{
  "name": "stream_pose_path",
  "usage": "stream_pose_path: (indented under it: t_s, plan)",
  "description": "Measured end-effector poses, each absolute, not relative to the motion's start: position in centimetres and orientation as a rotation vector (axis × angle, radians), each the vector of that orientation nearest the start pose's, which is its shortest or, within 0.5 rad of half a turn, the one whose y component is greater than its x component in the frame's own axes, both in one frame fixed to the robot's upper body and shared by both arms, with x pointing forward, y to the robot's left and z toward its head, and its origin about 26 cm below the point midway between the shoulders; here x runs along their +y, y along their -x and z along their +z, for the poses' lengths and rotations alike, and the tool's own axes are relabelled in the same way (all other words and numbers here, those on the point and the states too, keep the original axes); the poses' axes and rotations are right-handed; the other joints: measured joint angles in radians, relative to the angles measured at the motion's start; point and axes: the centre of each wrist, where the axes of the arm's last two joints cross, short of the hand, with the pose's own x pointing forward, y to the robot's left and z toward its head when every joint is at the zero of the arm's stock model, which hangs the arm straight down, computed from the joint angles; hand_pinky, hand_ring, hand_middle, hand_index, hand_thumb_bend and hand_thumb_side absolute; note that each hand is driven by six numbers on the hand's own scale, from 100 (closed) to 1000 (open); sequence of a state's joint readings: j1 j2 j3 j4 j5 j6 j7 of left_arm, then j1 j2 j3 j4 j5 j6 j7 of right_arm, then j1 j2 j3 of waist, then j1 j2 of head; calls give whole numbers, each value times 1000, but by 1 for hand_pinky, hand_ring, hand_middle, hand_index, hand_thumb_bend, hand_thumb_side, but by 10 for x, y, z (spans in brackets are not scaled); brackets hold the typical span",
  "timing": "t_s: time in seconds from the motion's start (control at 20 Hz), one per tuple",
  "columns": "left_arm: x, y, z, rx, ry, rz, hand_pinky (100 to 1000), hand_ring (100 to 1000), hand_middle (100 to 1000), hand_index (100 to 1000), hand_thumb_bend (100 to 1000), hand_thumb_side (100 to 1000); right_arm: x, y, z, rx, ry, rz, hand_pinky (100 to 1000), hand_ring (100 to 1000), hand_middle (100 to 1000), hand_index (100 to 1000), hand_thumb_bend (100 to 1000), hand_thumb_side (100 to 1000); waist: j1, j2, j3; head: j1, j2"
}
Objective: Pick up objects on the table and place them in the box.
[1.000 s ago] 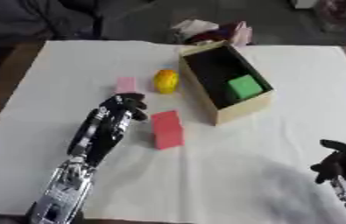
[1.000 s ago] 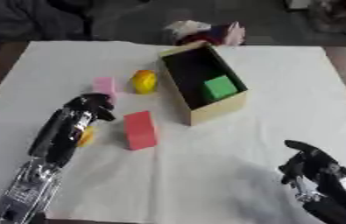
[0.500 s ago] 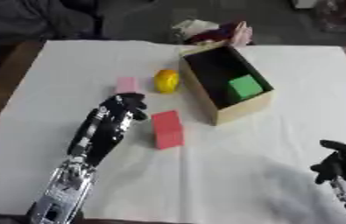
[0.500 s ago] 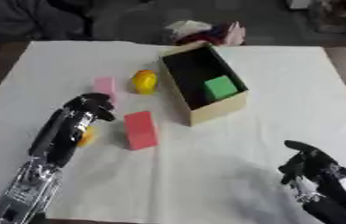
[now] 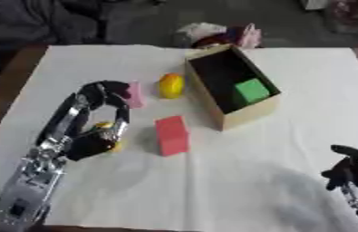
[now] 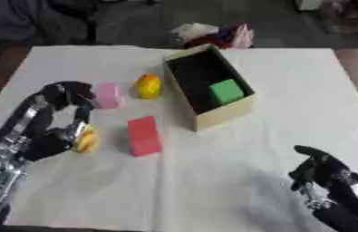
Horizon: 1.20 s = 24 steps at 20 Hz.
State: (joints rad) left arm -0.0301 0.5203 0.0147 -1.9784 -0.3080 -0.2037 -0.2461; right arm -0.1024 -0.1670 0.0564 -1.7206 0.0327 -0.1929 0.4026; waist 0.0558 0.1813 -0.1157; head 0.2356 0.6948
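In the left eye view, your left hand (image 5: 94,122) lies at about 9 o'clock of the picture, its fingers curved over a small yellow object (image 5: 106,136) that rests on the white cloth (image 5: 237,181). The fingers seem to bend around it, but the dark palm covers most of it, so I cannot tell if the hand really holds it or only arches above it. The box (image 5: 231,92) stands at about 2 o'clock from the hand, open on top, with the green block (image 5: 251,90) already lying inside. This is why the box is turned with its short side toward you: both arms can reach over its wall. The red block (image 5: 171,135) stands at 3 o'clock of the hand, apart from it. The pink block (image 5: 135,94) and the yellow oval piece (image 5: 171,85) lie at about 2 o'clock, between the hand and the box.

In the right eye view, the small yellow object shows more, at the 3 o'clock side of the left palm. Your right hand (image 6: 324,181) waits idle near the lower right corner, at 5 o'clock, fingers relaxed and holding nothing; its lower part is cut off by the edge. Behind the box, at 12 o'clock, a heap of coloured things (image 6: 213,35) is too unclear to name.
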Motion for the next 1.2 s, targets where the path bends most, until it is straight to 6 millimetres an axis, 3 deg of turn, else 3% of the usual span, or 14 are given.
stream_pose_path:
  t_s: [0.2, 0.4, 0.65, 1.2]
  plan:
    - [340, -263, 160, -1752, -567, -1388, 762, 685, 731, 872, 100, 283, -253, -297, 59, -1905, -184, 649, 698, 459, 486, 855, 100, 339, 9, -9, 0, 0, 8]
    - [348, -265, 176, -1529, -662, -1615, 767, 676, 737, 875, 100, 303, -255, -297, 59, -1903, -180, 654, 698, 459, 486, 855, 100, 339, 11, -11, -2, 0, 8]
    - [352, -278, 185, -1384, -762, -1716, 768, 687, 742, 877, 100, 337, -255, -297, 59, -1902, -180, 654, 698, 459, 486, 855, 100, 335, 12, -13, -10, 0, 8]
    - [365, -304, 167, -1144, -858, -1828, 770, 696, 745, 873, 230, 412, -254, -297, 59, -1901, -182, 655, 698, 460, 486, 855, 100, 328, 10, -13, -20, 0, 8]
